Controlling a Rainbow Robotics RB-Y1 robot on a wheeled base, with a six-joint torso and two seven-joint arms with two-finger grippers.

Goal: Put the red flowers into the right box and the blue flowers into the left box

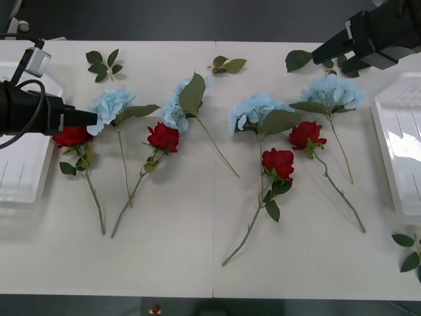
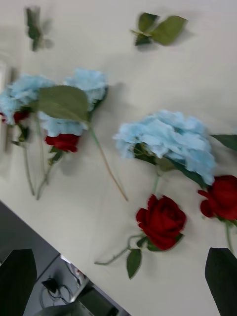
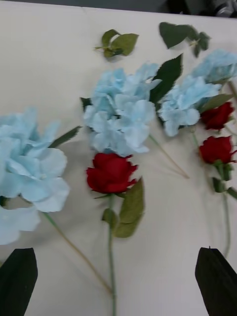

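Note:
Several red flowers lie on the white table: one [image 1: 71, 136] at the far left, one [image 1: 163, 137] left of centre, and two [image 1: 278, 161] [image 1: 306, 135] right of centre. Several blue flowers [image 1: 112, 105] [image 1: 176, 108] [image 1: 256, 108] [image 1: 332, 91] lie in a row just behind them. The left box [image 1: 20, 178] stands at the left edge and the right box [image 1: 401, 151] at the right edge. My left gripper [image 1: 87, 118] hovers open beside the leftmost blue flower; its wrist view faces a red flower [image 3: 111, 173]. My right gripper [image 1: 329, 49] hangs open above the back right, looking down on a red flower [image 2: 160, 219] and a blue flower [image 2: 168, 140].
Loose green leaf sprigs lie at the back left [image 1: 104, 64], back centre [image 1: 227, 64], back right [image 1: 299, 59] and front right [image 1: 411, 250]. The table's front strip is bare, and long stems fan towards it.

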